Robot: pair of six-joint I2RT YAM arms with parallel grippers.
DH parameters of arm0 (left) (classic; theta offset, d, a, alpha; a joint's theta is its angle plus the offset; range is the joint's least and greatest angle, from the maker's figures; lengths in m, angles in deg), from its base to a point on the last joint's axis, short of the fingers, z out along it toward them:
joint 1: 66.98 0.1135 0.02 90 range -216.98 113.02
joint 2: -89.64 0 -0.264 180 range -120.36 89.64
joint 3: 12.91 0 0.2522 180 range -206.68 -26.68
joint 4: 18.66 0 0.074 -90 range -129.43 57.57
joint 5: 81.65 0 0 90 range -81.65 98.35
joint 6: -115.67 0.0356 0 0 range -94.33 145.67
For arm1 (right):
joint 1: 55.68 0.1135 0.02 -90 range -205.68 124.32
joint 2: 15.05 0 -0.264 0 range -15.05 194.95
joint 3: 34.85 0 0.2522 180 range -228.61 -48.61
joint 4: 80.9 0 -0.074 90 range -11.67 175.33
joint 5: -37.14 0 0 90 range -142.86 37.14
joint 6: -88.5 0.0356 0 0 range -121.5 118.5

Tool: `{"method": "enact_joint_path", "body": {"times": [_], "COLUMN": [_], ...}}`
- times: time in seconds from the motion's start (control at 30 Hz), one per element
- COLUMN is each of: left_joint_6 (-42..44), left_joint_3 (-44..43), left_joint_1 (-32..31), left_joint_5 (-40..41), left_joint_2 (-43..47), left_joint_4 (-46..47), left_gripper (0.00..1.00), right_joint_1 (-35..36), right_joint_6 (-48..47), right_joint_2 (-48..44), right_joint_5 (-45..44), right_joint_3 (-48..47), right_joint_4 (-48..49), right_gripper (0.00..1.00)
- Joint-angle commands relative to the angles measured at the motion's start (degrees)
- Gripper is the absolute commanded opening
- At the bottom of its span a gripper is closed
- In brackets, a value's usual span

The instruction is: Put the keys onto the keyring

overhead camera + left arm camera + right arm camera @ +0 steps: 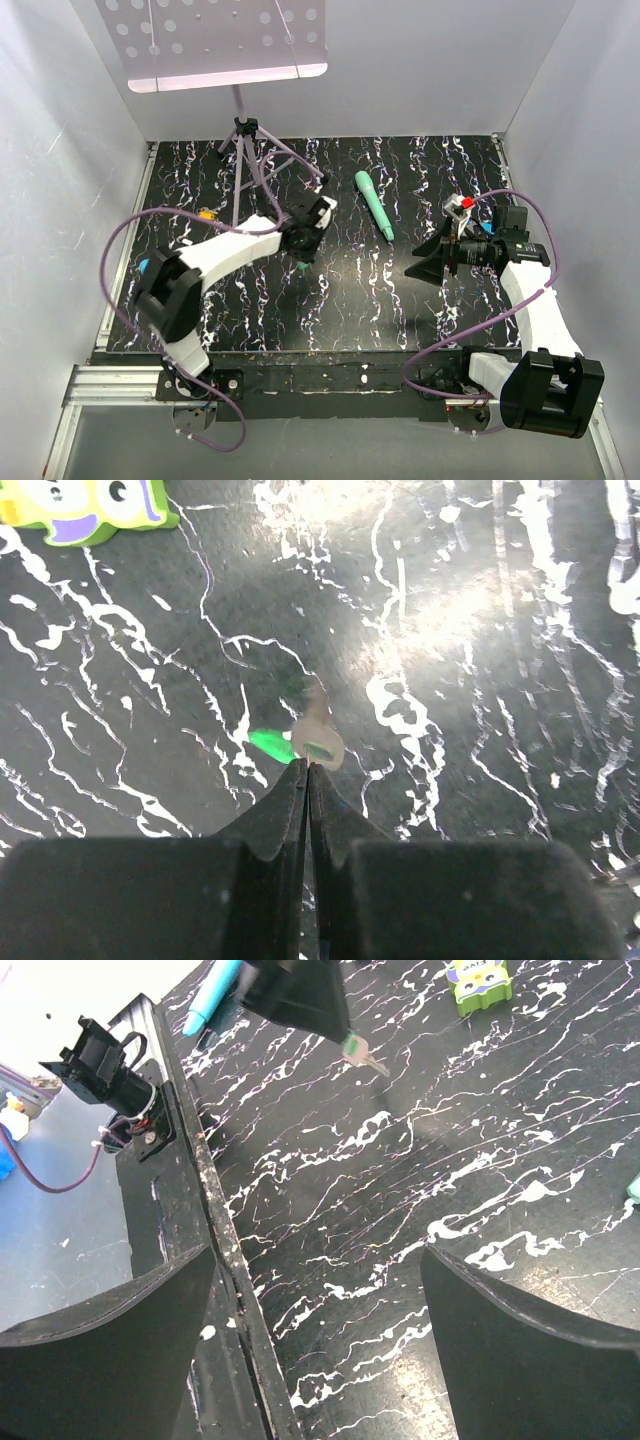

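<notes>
Table (380, 300): black with white veins, white walls round it.
Top view, left gripper (302, 258): pinched shut on the green key (303, 270), out over mid-table.
Top view, right gripper (432, 262): spread wide, nothing in it.
Top view, other pieces: an orange speck (205, 213) near the tripod (245, 150) is likely the second key. A blue bit (146, 265) by my left elbow is the end of a marker-like toy. I cannot make out the chain.
Left wrist: my fingers (285, 800) meet on the key's (318, 748) plastic head, with the metal blade poking forward. A green toy (85, 505) sits off in the corner.
Right wrist: my gripper (320, 1330) gapes empty. Across the table the left gripper (320, 1010) holds the key (357, 1050), which looks lifted, judging by its shadow.
Handling: the key looks light, stiff and tiny, with a slick blade. I judge the head the best place to hold, though so thin a pinch could let it swivel.
</notes>
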Motion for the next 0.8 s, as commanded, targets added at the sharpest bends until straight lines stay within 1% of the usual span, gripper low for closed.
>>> {"method": "enact_joint_path", "body": {"times": [0.0,0.1,0.23,0.27,0.3,0.4,0.5,0.57,0.6,0.63,0.67,0.77], "left_joint_6": [-0.09,0.00,-0.53,-0.53,-0.79,-1.67,-2.90,-3.60,-3.69,-3.78,-4.04,-4.48], "left_joint_3": [9.17,18.67,30.89,33.61,35.47,39.61,42.25,43.66,44.27,44.71,45.06,45.07], "left_joint_1": [-0.61,-1.22,-1.58,-1.66,-1.75,-1.84,-1.84,-1.84,-1.84,-1.84,-1.84,-1.84], "left_joint_5": [-4.53,-10.42,-19.20,-20.79,-21.94,-22.66,-23.00,-24.31,-25.36,-26.68,-27.65,-30.64], "left_joint_2": [16.18,27.95,46.32,49.76,53.53,60.85,64.99,65.96,66.05,65.79,65.18,62.02], "left_joint_4": [7.90,15.09,26.26,29.68,31.19,33.23,35.42,37.87,39.28,40.77,42.01,44.74], "left_gripper": [0.00,0.00,0.00,0.00,0.00,0.00,0.00,0.00,0.00,0.00,0.00,0.00], "right_joint_1": [-0.20,-0.20,-0.11,0.07,0.33,1.38,3.49,5.50,6.04,8.91,10.34,15.52], "right_joint_6": [-2.48,-5.28,-11.17,-13.97,-17.30,-29.08,-44.27,-56.13,-59.75,-62.05,-63.12,-62.52], "right_joint_2": [-0.15,-0.15,0.55,0.90,1.52,3.97,7.14,9.25,10.04,10.57,10.92,10.49], "right_joint_5": [2.45,2.97,4.90,5.17,5.43,5.44,5.26,5.26,4.91,4.47,3.95,1.23], "right_joint_3": [-0.83,-1.26,-2.58,-3.80,-4.86,-8.63,-12.77,-14.62,-15.23,-15.94,-16.38,-17.26], "right_joint_4": [-1.93,-3.95,-8.95,-11.41,-13.87,-23.70,-36.61,-44.45,-47.44,-48.86,-49.66,-47.92], "right_gripper": [0.93,0.93,0.92,0.92,0.92,0.91,0.89,0.87,0.86,0.86,0.85,0.84]}}
